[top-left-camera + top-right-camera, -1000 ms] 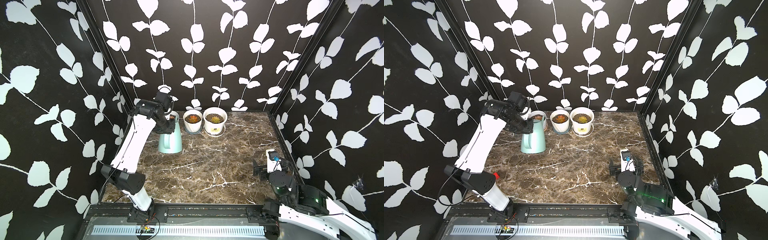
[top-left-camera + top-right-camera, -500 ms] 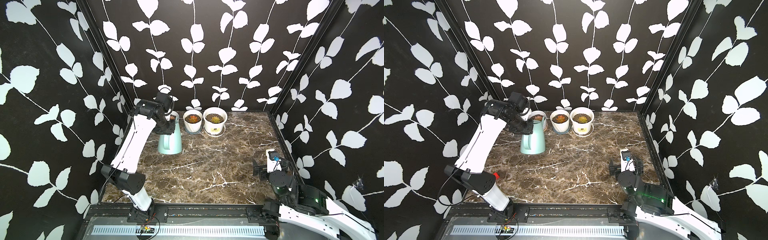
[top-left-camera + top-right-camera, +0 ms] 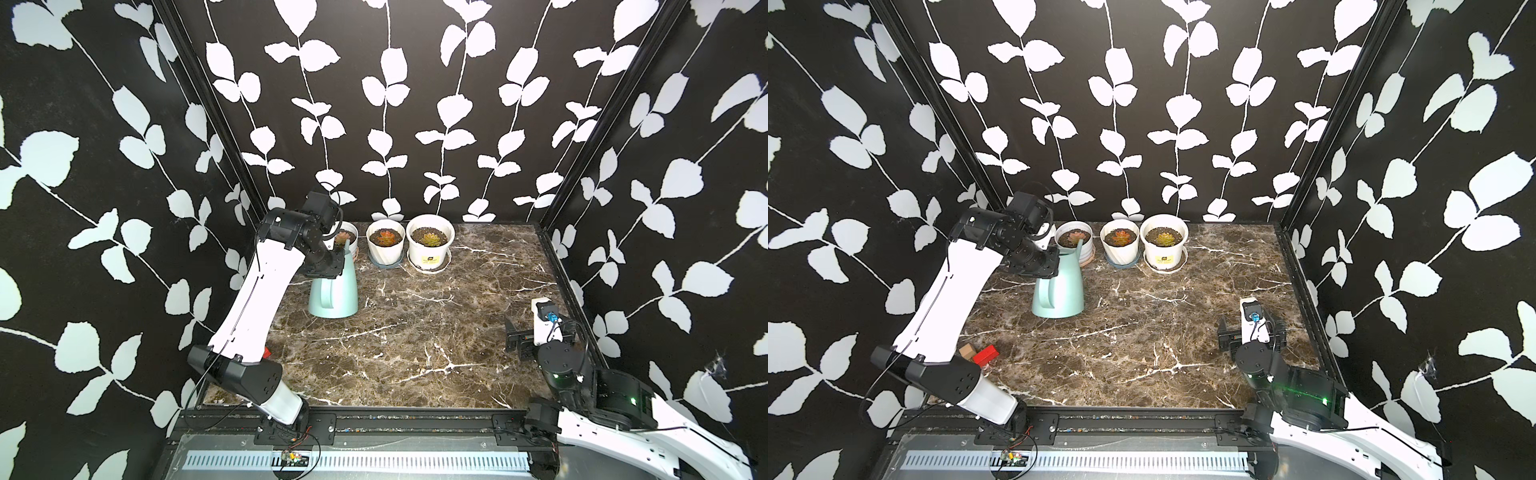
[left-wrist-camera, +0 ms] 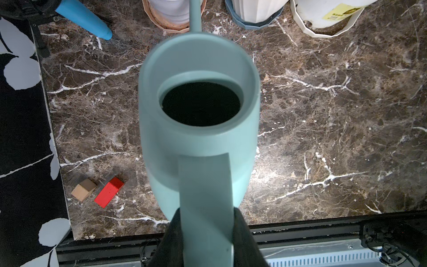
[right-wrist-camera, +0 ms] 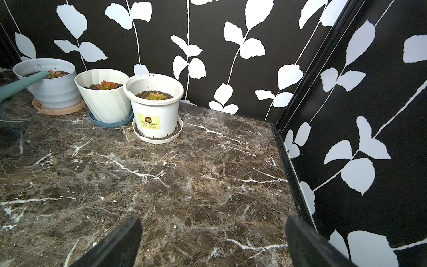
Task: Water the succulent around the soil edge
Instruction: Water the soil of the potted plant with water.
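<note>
A teal watering can (image 3: 334, 291) (image 3: 1059, 291) (image 4: 198, 115) stands upright at the back left of the marble table, and I cannot tell whether it rests on it. My left gripper (image 4: 205, 215) (image 3: 326, 266) is shut on its flat handle. Three white pots hold succulents along the back wall. The can's spout (image 5: 23, 83) reaches over the rim of the leftmost pot (image 3: 351, 245) (image 5: 53, 92), its tip beside that pink-green succulent (image 5: 55, 74) (image 3: 1074, 237). My right gripper (image 5: 212, 224) (image 3: 1250, 330) hovers open and empty at the near right.
The middle pot (image 3: 385, 249) on a blue saucer and the right pot (image 3: 430, 249) with a yellow label stand close together. A red block (image 3: 985, 355) and a tan block (image 3: 967, 351) lie by the left arm's base. Patterned walls close in three sides.
The watering can has shifted slightly toward the near left with my left gripper. The right arm has stayed still.
</note>
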`<state>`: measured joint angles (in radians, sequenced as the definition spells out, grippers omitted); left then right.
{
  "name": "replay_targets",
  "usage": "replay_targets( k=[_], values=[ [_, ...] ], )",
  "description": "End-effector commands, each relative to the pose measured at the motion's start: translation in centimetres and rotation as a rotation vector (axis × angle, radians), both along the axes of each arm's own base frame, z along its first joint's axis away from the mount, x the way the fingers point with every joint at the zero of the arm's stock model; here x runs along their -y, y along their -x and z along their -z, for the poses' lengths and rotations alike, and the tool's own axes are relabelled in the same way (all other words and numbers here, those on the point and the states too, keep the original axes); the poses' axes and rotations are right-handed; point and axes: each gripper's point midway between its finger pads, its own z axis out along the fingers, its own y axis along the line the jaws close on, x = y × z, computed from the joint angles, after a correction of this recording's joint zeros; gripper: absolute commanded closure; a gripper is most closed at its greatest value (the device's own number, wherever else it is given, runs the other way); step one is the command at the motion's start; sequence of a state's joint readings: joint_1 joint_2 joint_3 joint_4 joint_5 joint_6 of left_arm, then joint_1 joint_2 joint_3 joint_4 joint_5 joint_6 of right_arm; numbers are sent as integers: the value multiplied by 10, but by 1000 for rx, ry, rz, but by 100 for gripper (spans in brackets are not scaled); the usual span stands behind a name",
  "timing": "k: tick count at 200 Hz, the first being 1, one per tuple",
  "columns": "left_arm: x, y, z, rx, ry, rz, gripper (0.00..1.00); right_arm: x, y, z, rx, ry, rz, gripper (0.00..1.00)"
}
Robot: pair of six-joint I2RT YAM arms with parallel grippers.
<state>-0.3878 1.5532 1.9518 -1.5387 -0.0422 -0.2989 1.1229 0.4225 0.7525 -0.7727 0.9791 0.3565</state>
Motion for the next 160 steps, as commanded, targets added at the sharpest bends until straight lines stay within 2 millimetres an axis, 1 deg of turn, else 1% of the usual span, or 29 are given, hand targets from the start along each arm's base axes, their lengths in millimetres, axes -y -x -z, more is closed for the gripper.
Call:
replay_targets(
  k=[1, 53, 106, 160],
  values=[
    [-6, 13, -10, 31, 5, -11, 100, 1, 0, 4, 0, -14, 11, 0],
    [-10, 21, -10, 29, 1, -17, 100, 3, 1, 6, -8, -21, 11, 0],
    [-19, 31, -7, 33, -19, -38, 100, 2, 1, 7, -12, -28, 9, 0],
    [-24, 31, -9, 43, -33, -56, 100, 4, 3, 9, -18, -31, 10, 0]
  ],
)
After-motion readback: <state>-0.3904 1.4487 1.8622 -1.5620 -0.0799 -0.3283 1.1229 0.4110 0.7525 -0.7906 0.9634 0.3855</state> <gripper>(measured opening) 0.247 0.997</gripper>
